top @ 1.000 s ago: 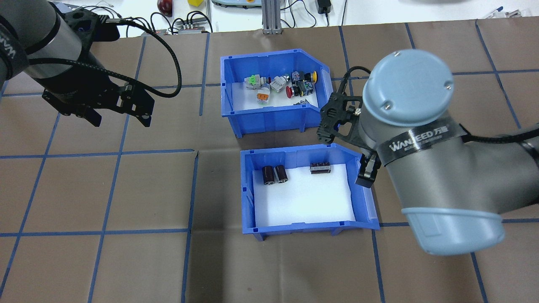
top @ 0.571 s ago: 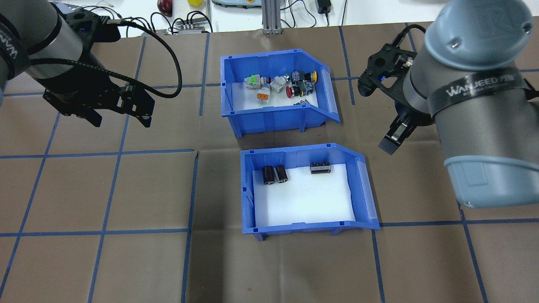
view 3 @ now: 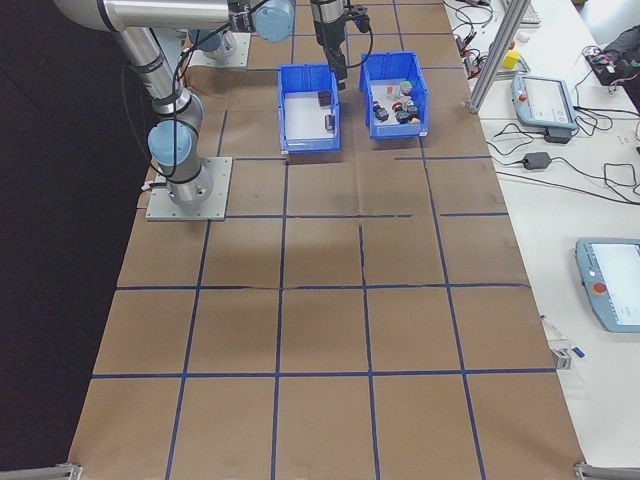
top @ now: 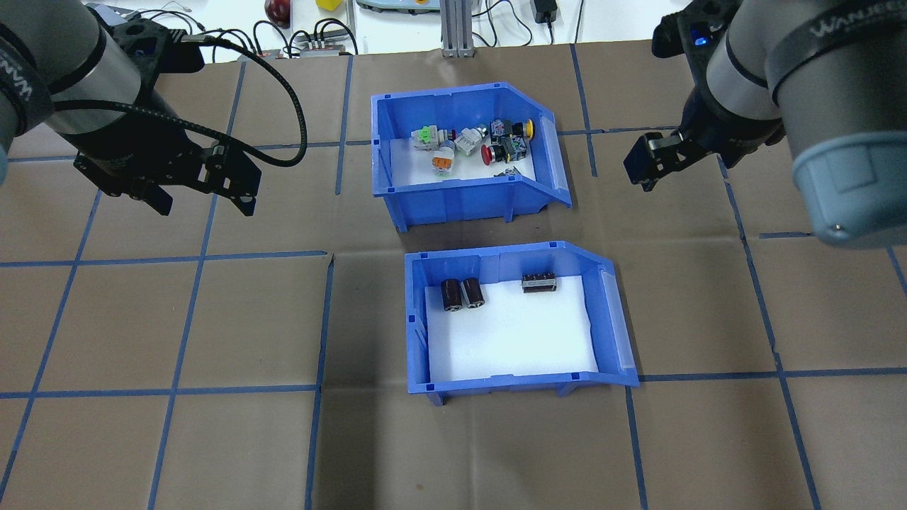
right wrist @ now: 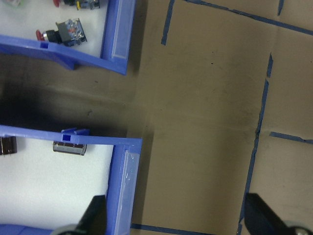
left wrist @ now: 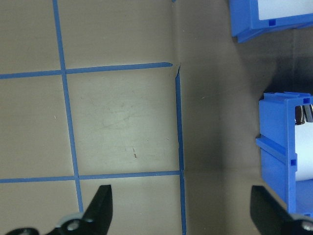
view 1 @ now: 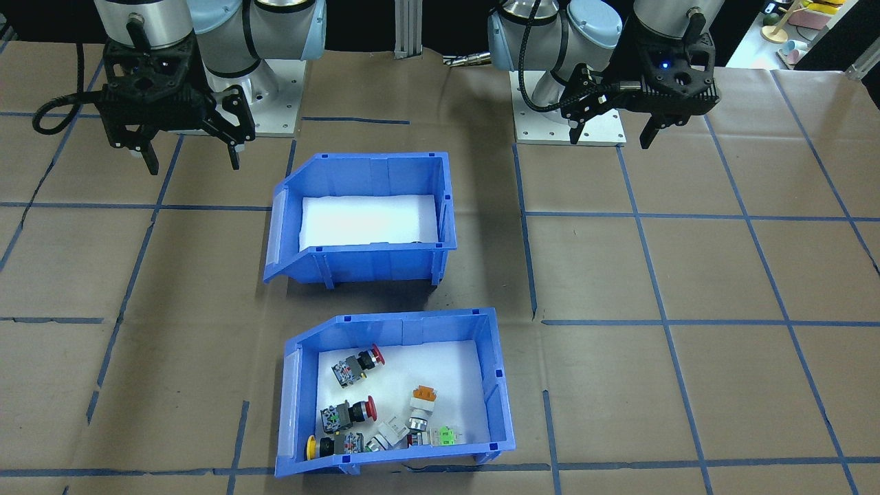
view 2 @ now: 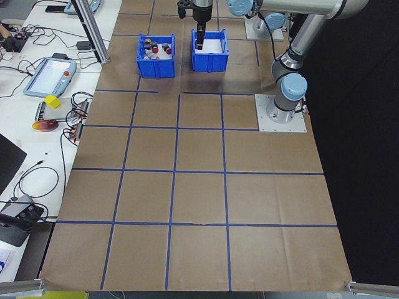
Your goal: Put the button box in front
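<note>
On the left of the overhead view we see the left gripper (top: 202, 200) hovering, fingers apart, holding nothing. The button box (top: 460, 152) sits on the table's far side, just beyond the second blue bin (top: 517, 319). The right gripper (top: 648, 166) hangs beside it, apparently spread and empty.

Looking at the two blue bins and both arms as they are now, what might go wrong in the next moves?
Two risks. The button box and the other blue bin look alike, so an arm may take the wrong one. They also stand close, one behind the other, so moving the button box may knock its neighbour or spill its loose switches. Both the left end effector and right end effector are open, holding nothing.
</note>
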